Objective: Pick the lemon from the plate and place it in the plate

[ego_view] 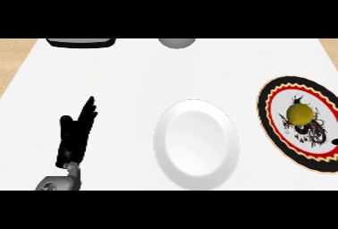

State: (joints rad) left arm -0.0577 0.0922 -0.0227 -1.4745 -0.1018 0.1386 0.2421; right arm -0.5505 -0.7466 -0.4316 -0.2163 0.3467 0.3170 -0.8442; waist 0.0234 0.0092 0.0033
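A yellow lemon [300, 114] lies on a patterned plate [284, 91] with a black, red and cream rim at the right side of the counter. A plain white plate [196, 144] sits in the middle, with nothing on it. My left hand [74, 134] shows at the lower left, fingers straight and pointing up, well apart from both plates. Only a dark fingertip of my right hand appears in the head view, at the right edge over the patterned plate.
A dark tray-like object [81, 42] sits at the far left edge of the counter and a grey rounded object [176, 43] at the far middle. Wooden surface [13, 58] borders the white top on both sides.
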